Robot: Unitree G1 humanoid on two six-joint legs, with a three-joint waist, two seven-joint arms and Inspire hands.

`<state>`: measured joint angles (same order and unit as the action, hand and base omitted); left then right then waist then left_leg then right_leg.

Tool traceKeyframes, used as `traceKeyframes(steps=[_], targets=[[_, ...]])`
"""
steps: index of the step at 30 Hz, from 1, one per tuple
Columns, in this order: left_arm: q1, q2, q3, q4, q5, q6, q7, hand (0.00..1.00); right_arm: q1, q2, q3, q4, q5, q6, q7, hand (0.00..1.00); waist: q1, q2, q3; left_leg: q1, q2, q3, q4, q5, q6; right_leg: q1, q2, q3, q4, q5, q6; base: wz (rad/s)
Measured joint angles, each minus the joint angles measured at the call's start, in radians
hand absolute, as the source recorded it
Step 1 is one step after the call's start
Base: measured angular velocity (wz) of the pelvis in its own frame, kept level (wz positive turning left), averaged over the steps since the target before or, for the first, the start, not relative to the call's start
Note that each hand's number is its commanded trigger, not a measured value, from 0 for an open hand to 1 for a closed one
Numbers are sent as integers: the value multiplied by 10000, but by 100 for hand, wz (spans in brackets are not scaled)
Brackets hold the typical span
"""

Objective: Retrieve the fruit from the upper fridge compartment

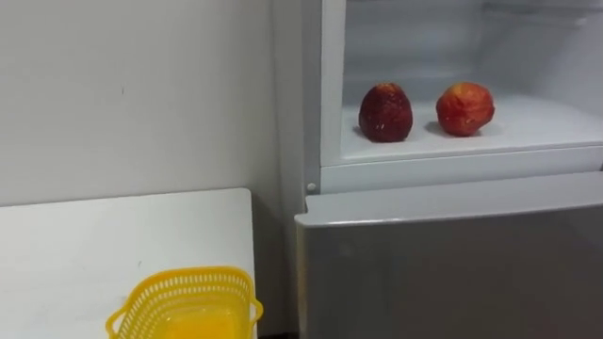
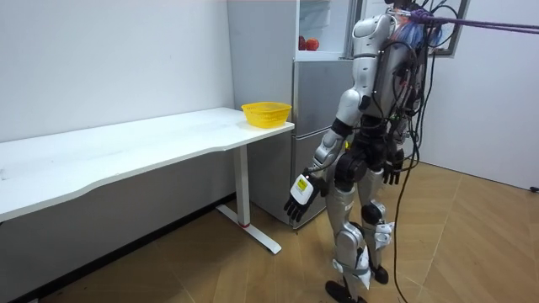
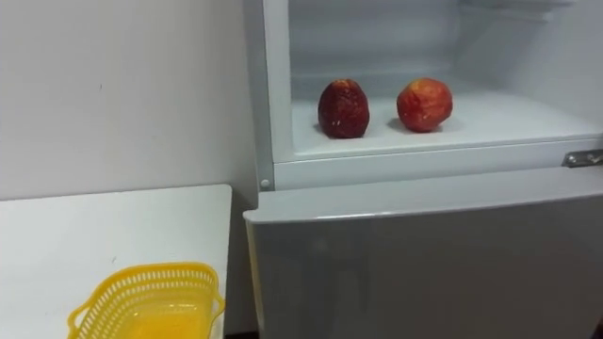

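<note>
At the lower left of the eye views lies the white table [image 1: 113,235]. A yellow basket [image 1: 184,301] sits at its right end, close beside the fridge [image 1: 452,273], and seems to have nothing in it. The fridge's grey lower door is closed, and above it the upper compartment stands open.

On that compartment's white shelf [image 1: 546,127], in the upper right of the frame, sit the two things to fetch. A dark red fruit [image 1: 384,113] is on the left, and a rounder red-orange fruit [image 1: 464,108] is near it on the right; the two do not touch.

By my reading the task has barely begun. The compartment is open and both fruits are untouched, so what is left is the reach, the grasp, the lift out and probably the drop into the basket.

The eye views give the shelf up close, and the right eye view adds a small metal hinge piece [image 3: 582,158] at its right edge. The room view adds the robot itself, standing upright before the fridge, just past the table's end.

- **Left hand** [image 2: 300,199]: it hangs low beside the thigh with the fingers loosely straight, and it holds nothing.
- **Right hand** [image 2: 392,174]: it hangs at the far side, partly masked by the body, and I cannot tell how its fingers are set.
</note>
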<state>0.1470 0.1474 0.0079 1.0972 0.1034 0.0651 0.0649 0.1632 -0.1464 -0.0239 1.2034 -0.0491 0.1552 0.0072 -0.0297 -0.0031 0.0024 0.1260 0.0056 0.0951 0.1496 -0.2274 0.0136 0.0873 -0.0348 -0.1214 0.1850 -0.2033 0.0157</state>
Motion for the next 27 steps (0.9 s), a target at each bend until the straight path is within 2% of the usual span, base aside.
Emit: traceKeyframes(steps=[3, 7, 9, 11, 16, 17, 19, 21, 23, 27], targets=[[13, -2, 90, 0, -10, -12, -51, 0, 67, -41, -13, 3, 1104, 5, -400, 0, 0, 35, 59, 1, 9, 108, 1, 0, 0, -6, 8, 104, 32, 1, -1, -9], [87, -10, 202, -4, 14, -41, -51, 0, 192, -19, -701, -112, 2133, -6, -927, 0, -170, 75, 60, 7, 9, 154, 6, 1, 0, -9, 5, 116, 43, 2, -1, -2], [123, -14, 296, -3, 221, -71, -68, 0, 147, 18, -1619, -600, 3008, -322, -1271, 0, -324, 98, 65, 16, 6, 181, 8, 1, 0, -15, 4, 141, 37, 4, 3, -2], [212, -14, 362, -5, 406, -252, -78, 0, 17, 76, -2423, -1424, 4168, -1015, -1619, 0, -519, 126, 60, 50, 4, 211, 7, -1, 1, -27, 3, 140, 2, 1, 7, 0], [402, 17, 693, -264, 951, -509, -93, 0, -233, 178, -3279, -3790, 5244, -1601, -2209, 0, -712, 160, -16, 51, 43, 411, 10, 0, -2, -152, 22, 202, 54, -7, 1, -3], [533, 32, 695, -454, 1103, -512, -93, 0, -219, 180, -3264, -4307, 5355, -1846, -2355, 0, -730, 165, -24, 21, 51, 447, 25, 1, -4, -196, 32, 244, 51, 3, -8, -9], [613, 22, 708, -594, 1334, -516, -99, 0, -164, 185, -3274, -4903, 5297, -2073, -2556, 0, -740, 114, -56, 23, 49, 503, 39, 4, -4, -197, 32, 286, 54, 4, -8, -6], [618, 21, 719, -630, 1462, -533, -168, 0, -11, 207, -3267, -5607, 5218, -2103, -2724, 0, -739, 66, -78, 17, 49, 608, 35, 5, -4, -196, 28, 307, 47, 6, -4, -3], [637, 21, 724, -696, 1453, -614, -290, 0, 494, 342, -3209, -7464, 4645, -2091, -3050, 0, -743, 45, -71, -8, 40, 673, 35, 5, -3, -202, 12, 319, 104, 13, 8, -2], [599, 23, 683, -648, 1453, -661, -326, 0, 883, 360, -2991, -10755, 3204, -2099, -3542, 0, -742, -32, -62, -68, 43, 787, 31, 7, -3, -365, 22, 410, 184, 11, 11, -7]])
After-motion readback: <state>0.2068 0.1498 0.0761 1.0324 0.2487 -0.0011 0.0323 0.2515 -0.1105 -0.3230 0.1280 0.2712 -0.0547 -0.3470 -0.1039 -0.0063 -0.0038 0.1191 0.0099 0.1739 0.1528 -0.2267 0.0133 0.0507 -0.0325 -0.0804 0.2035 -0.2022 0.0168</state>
